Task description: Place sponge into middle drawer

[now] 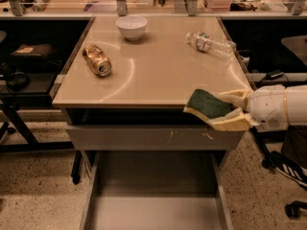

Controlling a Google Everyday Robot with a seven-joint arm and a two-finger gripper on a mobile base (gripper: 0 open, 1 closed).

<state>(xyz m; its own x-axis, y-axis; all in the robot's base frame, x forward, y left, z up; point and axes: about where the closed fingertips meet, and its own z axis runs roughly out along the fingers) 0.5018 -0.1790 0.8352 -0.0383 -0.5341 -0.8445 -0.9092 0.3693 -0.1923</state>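
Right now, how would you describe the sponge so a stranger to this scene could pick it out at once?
Find the beige tabletop, then its front right corner. There the gripper, reaching in from the right, holds the sponge at the edge, above the open middle drawer. It alone is flat, dark green over yellow; the can, bowl and bottle lie farther back.

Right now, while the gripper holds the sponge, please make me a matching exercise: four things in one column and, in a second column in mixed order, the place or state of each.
Things:
1. sponge
2. can
3. bowl
4. middle drawer

Places or states:
a. lying on its side, left part of the tabletop
b. open, below the tabletop
c. upright, near the far edge
d. held in the gripper at the front right corner, green side up

Pairs: 1-d; 2-a; 3-c; 4-b.
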